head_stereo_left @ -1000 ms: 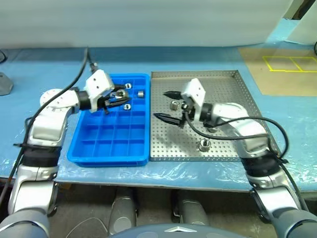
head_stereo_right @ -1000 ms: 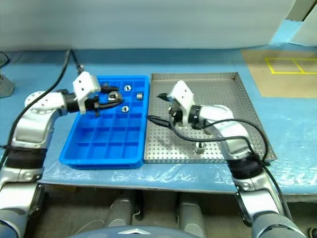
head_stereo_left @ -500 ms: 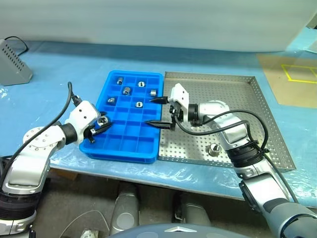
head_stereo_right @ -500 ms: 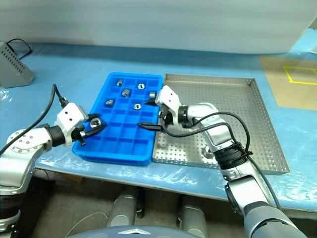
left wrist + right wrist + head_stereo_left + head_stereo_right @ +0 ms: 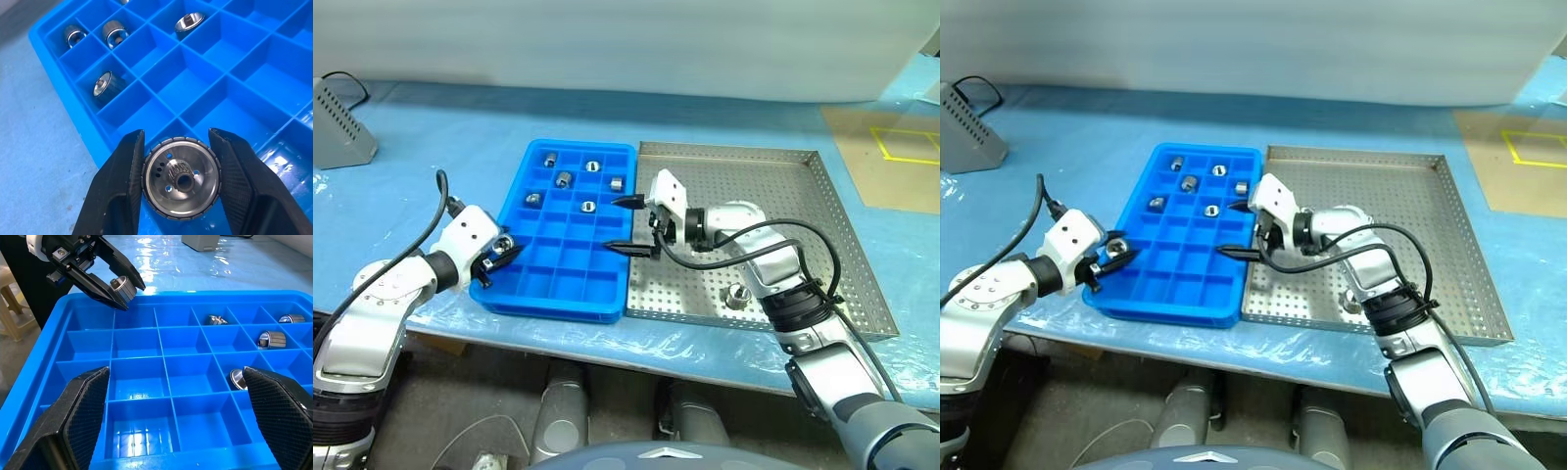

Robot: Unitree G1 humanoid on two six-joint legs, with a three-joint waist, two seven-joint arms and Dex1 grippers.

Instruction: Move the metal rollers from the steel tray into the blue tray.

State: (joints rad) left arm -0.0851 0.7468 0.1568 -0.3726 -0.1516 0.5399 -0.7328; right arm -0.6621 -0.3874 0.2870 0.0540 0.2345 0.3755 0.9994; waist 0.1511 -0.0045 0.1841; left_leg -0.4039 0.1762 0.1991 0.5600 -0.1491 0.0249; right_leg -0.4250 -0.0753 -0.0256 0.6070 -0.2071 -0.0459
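Observation:
My left gripper (image 5: pixel 499 254) is shut on one metal roller (image 5: pixel 180 179), a shiny toothed-rim cylinder, held just above the near left corner of the blue tray (image 5: pixel 560 306). Several more metal rollers (image 5: pixel 564 178) lie in the tray's far compartments. My right gripper (image 5: pixel 614 224) stands open and empty, pointing left with its tips over the blue tray's right edge. One roller (image 5: pixel 736 295) rests near the front of the steel tray (image 5: pixel 793 191). The right wrist view looks across the compartments at the left gripper (image 5: pixel 115 287) and its roller.
Both trays sit side by side on a blue-covered table (image 5: pixel 431 176). A grey box (image 5: pixel 342 123) stands at the far left. A brown board with yellow tape (image 5: pixel 896 147) lies at the far right. The table's front edge runs close below the trays.
The camera has shifted. My left gripper carried its roller down and back from the tray's far cells to its near left corner. The right gripper stays open, its tips now over the blue tray's edge.

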